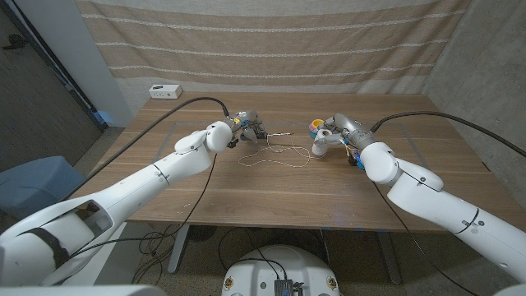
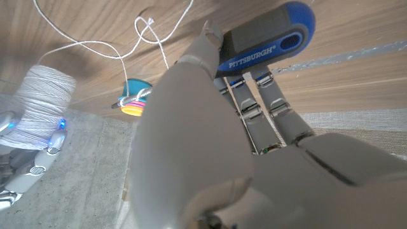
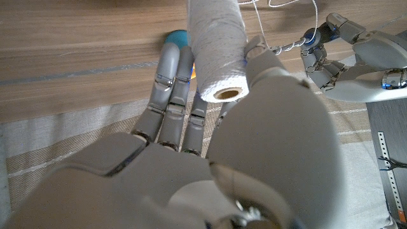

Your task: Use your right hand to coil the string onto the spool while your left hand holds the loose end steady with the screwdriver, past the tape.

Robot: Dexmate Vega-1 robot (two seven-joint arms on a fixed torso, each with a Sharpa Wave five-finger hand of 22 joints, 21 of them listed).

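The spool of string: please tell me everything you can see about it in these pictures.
The spool is a pale cylinder wound thickly with white string around a light, hollow core whose open end faces the right wrist camera. The right hand grips it above the wooden table, on the robot's right side, near a small blue and yellow object. A loose length of the string runs from the spool and loops over the table toward the left hand, which holds a blue-handled screwdriver.

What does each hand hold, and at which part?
Left hand grips the screwdriver by its handle. Right hand holds the spool around its wound side.
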